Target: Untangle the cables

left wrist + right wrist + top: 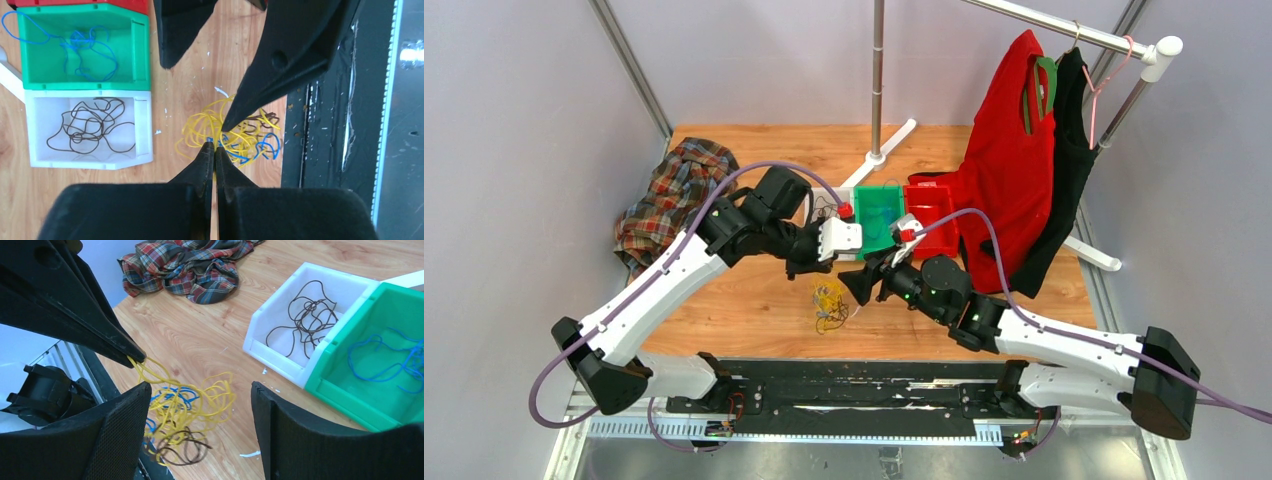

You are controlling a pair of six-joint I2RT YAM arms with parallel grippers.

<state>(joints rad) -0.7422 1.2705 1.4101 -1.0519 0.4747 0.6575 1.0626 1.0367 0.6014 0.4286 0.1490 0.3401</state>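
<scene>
Pinching a yellow loop of the cables [235, 135] with the left gripper [215, 150], fingers pressed together. Holding the right gripper [200, 390] spread wide over the same tangle, by the near edge of the table [190, 330], about mid-width. Toward the far edge: black wire [90, 125] in white bin [142, 125], blue wire [85, 50] in green bin [140, 50]. Plaid shirt [190, 265] at far left corner.

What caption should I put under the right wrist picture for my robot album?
Open right gripper above the tangled cables; left gripper pinching a yellow loop.
</scene>
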